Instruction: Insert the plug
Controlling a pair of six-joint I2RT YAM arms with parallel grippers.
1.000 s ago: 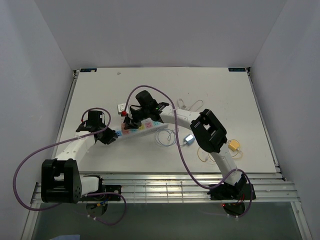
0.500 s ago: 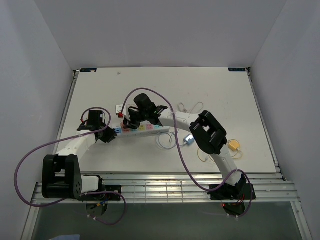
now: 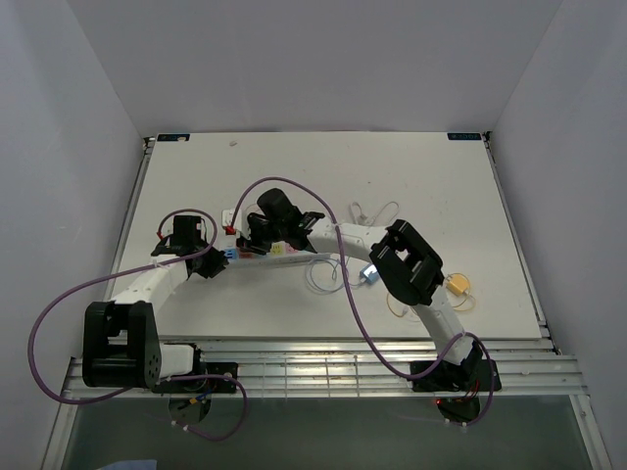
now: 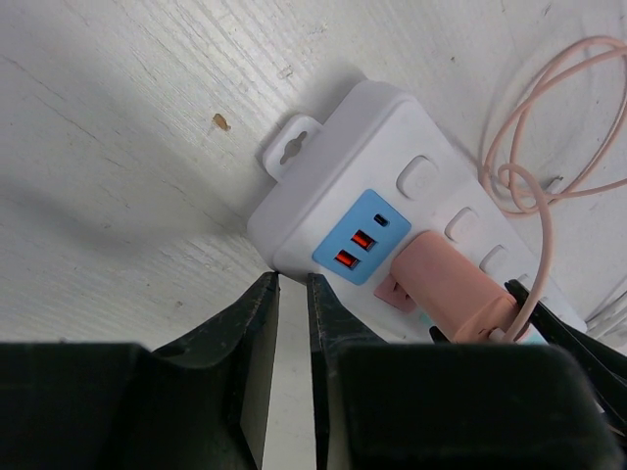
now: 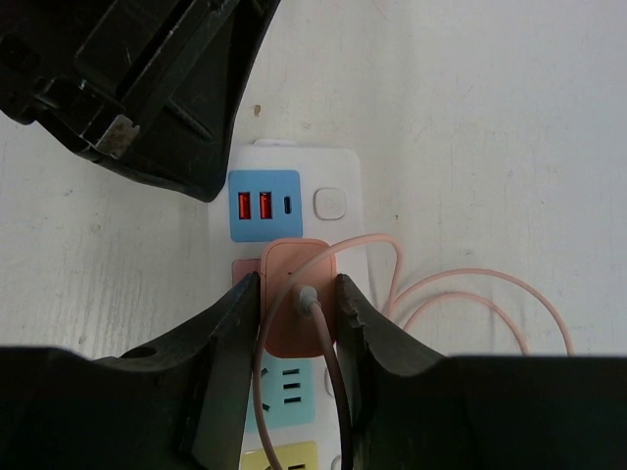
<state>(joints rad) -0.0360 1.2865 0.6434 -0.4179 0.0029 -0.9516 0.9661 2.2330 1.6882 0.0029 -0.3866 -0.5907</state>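
A white power strip [image 3: 279, 253] with coloured sockets lies at the table's middle left. It also shows in the left wrist view [image 4: 328, 166] and in the right wrist view [image 5: 345, 176]. My right gripper [image 5: 297, 289] is shut on a pink plug [image 5: 294, 328]. The plug stands on the pink socket beside the blue USB panel [image 5: 265, 206], and its pink cable loops off to the right. My left gripper [image 4: 291, 284] sits at the strip's USB end, its jaws almost together with only bare table between them. The plug also shows in the left wrist view [image 4: 451, 292].
A small silver-blue adapter [image 3: 369, 273], a yellow object [image 3: 458, 285] and loose thin cables [image 3: 377, 209] lie to the right of the strip. A small white block [image 3: 235, 211] just behind it is part of my right gripper. Purple arm cables [image 3: 59, 313] arc over the left side.
My right gripper has shifted slightly left and toward the front along the strip with the plug in it. The strip has turned a little. The left gripper has hardly moved.
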